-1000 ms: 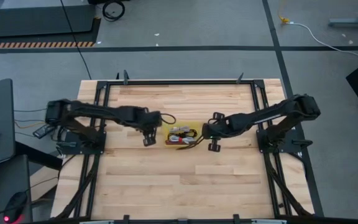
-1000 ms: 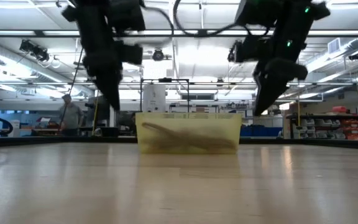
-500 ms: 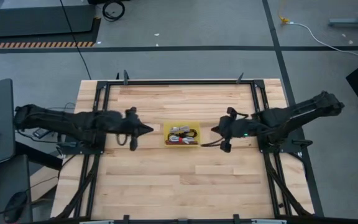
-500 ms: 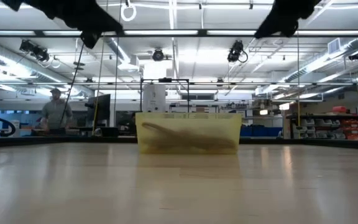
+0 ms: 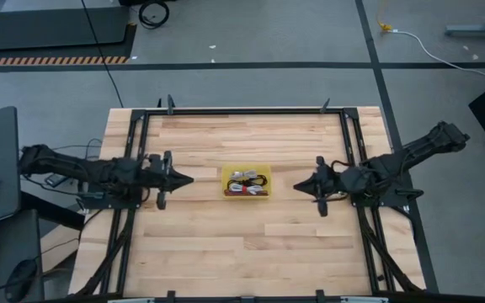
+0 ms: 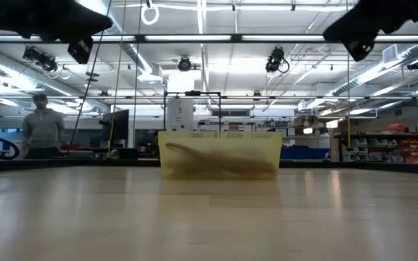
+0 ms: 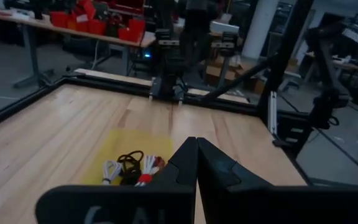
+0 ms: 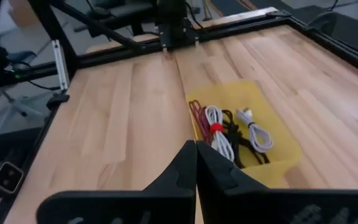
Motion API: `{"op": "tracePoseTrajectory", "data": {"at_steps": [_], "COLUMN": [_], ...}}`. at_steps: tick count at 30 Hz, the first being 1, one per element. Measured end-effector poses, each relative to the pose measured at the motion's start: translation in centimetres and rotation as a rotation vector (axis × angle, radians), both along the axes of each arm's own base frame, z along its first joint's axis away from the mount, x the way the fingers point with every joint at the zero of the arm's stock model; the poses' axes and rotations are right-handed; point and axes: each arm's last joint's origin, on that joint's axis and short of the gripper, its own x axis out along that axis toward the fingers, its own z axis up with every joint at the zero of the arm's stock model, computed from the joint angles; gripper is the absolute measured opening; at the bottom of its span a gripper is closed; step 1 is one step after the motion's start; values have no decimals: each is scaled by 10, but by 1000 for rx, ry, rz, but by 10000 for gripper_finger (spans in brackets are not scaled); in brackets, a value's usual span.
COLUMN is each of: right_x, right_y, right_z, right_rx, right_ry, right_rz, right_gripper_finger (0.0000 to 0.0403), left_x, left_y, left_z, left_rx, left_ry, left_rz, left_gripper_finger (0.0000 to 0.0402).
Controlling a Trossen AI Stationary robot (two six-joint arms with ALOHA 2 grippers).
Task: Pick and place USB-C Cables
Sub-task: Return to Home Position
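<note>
Yellow bin [image 5: 246, 183] — arms [image 5: 116, 171] farther back

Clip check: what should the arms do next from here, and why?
Probably just fold both arms back to rest. The cables lie inside the yellow bin, and no bundle shows on the table outside it. The left pincer and right pincer are shut and empty, each clear of the bin on its own side.
</note>
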Motion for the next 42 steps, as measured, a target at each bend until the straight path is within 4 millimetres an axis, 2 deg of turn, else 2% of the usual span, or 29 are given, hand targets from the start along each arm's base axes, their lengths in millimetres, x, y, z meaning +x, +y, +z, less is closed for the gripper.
{"op": "tracePoseTrajectory", "data": {"at_steps": [9,17,25,42], "right_x": [-39,-56,-60,-57], "right_y": [-17,-31,-42,-44], "right_z": [-19,-38,-58,-90], "right_rx": [-21,-11,16,12], "right_ry": [-168,-264,-300,-286], "right_rz": [-5,13,21,24], "right_gripper_finger": [4,2,1,2], "left_x": [-20,-27,-27,-32], "left_y": [4,11,14,17], "left_z": [-24,-32,-31,-35], "left_rx": [-25,1,14,4], "left_ry": [-50,-71,-78,-49], "left_rz": [30,87,-19,45], "left_gripper_finger": [9,9,9,9]}}
